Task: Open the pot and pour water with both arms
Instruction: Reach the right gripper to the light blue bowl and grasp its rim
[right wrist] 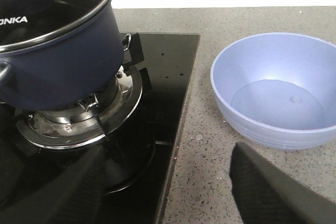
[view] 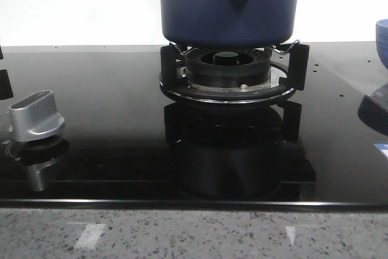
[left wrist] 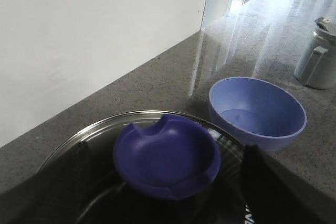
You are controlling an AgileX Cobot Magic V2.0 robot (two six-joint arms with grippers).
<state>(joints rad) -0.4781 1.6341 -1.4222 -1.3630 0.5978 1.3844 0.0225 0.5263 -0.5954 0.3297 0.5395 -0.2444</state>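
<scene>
1. Leftmost in the front view, a silver metal control knob is seen standing on the glossy black glass hob, which is set into the grey speckled stone worktop.
2. Directly above the pot's lid, the left pincer is held with its dark fingers spread wide, one on each side of the round dark blue lid knob; nothing is pinched yet, and the placement is judged to be a line-up for gripping that knob.
3. At the centre, the large dark blue round metal pot is carried on the black burner grate, its glass lid with a steel rim closed; the opening step is therefore judged not yet done.
4. Right of the hob, a lighter blue round bowl is placed on the worktop, near the pot, presumably to receive the water.
5. Low over the hob edge and worktop, between pot and bowl, the right pincer is held spread and empty, probably waiting for the pot.
6. Farthest away, a pale grey lidded jug is seen in the left wrist view.
</scene>
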